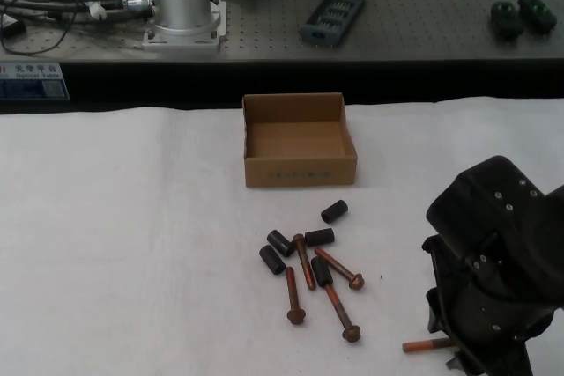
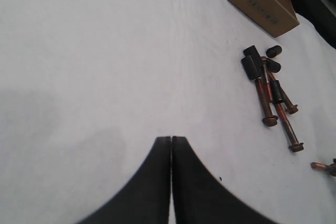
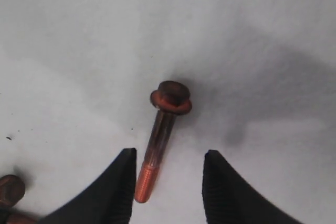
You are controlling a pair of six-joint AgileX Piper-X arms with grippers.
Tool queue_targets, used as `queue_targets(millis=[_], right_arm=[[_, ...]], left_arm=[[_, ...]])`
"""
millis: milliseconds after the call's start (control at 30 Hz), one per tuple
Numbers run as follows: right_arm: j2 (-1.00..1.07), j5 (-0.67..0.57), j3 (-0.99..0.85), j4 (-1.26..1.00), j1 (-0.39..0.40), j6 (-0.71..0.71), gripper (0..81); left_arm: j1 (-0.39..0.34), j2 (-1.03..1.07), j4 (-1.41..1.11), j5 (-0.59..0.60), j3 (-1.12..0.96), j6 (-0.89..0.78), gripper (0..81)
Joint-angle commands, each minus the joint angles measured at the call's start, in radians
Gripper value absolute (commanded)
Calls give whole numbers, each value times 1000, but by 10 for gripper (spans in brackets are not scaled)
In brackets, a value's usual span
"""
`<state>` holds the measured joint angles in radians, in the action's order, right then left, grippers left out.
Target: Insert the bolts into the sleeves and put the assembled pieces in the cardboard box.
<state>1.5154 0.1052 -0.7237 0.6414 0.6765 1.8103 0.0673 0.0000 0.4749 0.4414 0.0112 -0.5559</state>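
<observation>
Even light, soft shadow beside bolt (image 3: 167,124)

Black arm (image 1: 493,253), tapered black fingers (image 3: 113,195)

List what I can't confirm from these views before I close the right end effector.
- High view: the right arm covers the head of the bolt beneath it.
- Left wrist view: the frame edge cuts off the cardboard box.
- High view: too small to tell whether one sleeve is already fitted.
</observation>
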Motion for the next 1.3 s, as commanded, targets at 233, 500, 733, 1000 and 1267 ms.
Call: queue_targets(millis=[233, 500, 733, 1000, 1267], right_arm=[[60, 13, 3, -100, -10, 11, 316], [101, 13, 3, -112, -11, 11, 316], [101, 14, 3, -69, -31, 9, 316], [101, 17, 3, -60, -59, 7, 309], [101, 18, 3, -53, -60, -17, 92]], left_arm=[[2, 0, 1, -12, -11, -13, 6], [2, 0, 1, -12, -11, -13, 6], [2, 0, 1, -12, -11, -13, 6], [2, 0, 1, -12, -11, -13, 6], [2, 0, 1, -12, -11, -13, 6]])
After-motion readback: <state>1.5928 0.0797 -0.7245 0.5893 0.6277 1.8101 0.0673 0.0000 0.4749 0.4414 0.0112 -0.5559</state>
